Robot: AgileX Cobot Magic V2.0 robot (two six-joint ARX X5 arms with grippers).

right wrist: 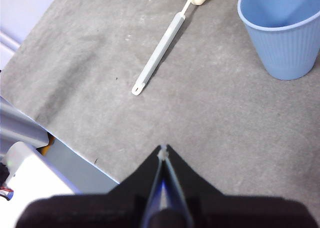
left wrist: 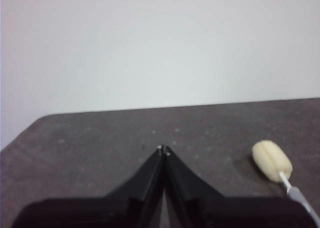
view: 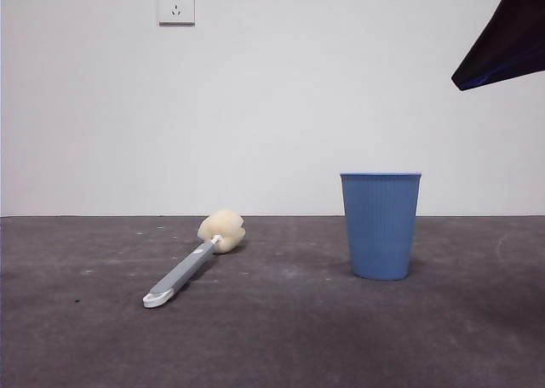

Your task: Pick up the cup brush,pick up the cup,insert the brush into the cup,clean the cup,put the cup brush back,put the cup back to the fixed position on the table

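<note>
The long slim grey-handled cup brush point(view: 192, 265) with its rounded cream-yellow sponge head lies flat on the flat dark grey matte table point(view: 272, 345), at about nine o'clock from the blue ribbed plastic cup point(view: 381, 225) in the front view and well apart from it, its sponge head farther back and its white looped tip nearer the camera; the cup stands upright and empty, tapering to a narrower base; both are already put back, so I judge the job is done. My left gripper point(left wrist: 163, 149) has its two black jaws pressed together on nothing, hanging high over the table with the sponge head at about three o'clock of my tips; my right gripper point(right wrist: 163, 149) is likewise closed and empty, high above the table with the cup toward one o'clock and the handle toward twelve. The risks of any new pick, as I judge them: the handle is thin and lies flush on the surface, so jaws coming down too shallow could skate off it or roll it aside; pinching the soft sponge would give a spongy, unsteady hold; the cup looks light and thin-rimmed, so a sideways nudge could tip it, and a hard squeeze could flex its wall.
</note>
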